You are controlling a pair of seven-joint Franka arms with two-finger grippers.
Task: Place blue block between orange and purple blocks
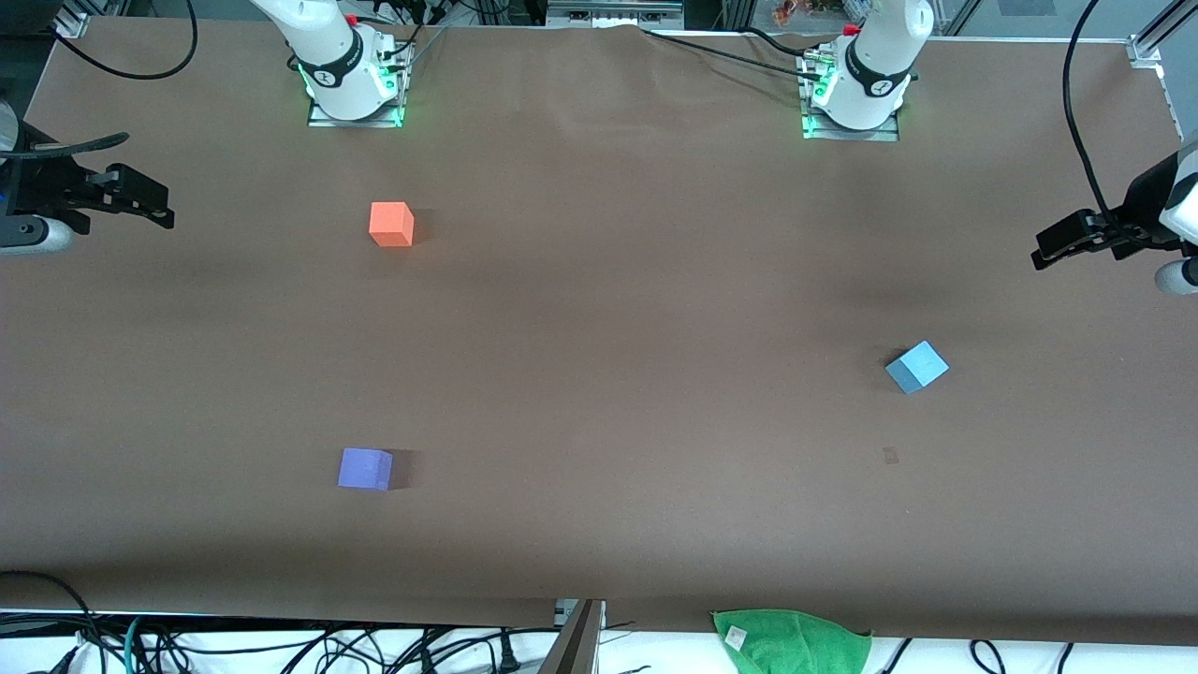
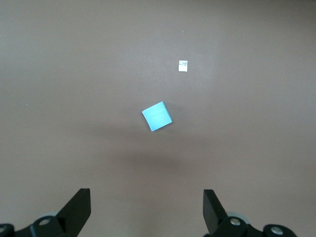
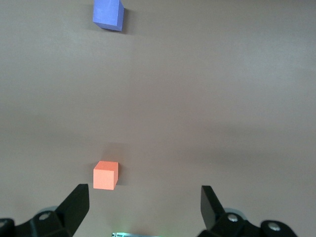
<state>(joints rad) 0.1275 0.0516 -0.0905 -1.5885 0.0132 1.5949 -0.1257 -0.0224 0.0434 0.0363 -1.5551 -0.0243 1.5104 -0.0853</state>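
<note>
Front view shows a brown table [image 1: 599,309] with three cubes lying well apart. At the left arm's end sits the blue block [image 1: 916,366], turned at an angle to the table's edges, with nothing touching it. At the right arm's end are the other two: the orange block [image 1: 391,225] close to the right arm's base, and the purple block [image 1: 365,468] much nearer the camera, almost straight below the orange one in this view, with a wide bare stretch between them. Both arms wait, raised at the table's ends. The left gripper [image 1: 1048,251] hangs over the table top at its own end, fingers spread and holding nothing; the right gripper [image 1: 154,201] hangs over the table top at its end, likewise spread and empty. From the left wrist view, the blue block [image 2: 157,116] lies on the table under the camera, with the two dark fingertips [image 2: 79,205] wide apart, and a small pale mark [image 2: 183,65] shows on the table near the block. From the right wrist view, the orange block [image 3: 105,175] lies close to the spread fingertips [image 3: 78,203], and the purple block [image 3: 108,15] sits farther off. A green cloth [image 1: 791,641] lies at the table's edge nearest the camera.
</note>
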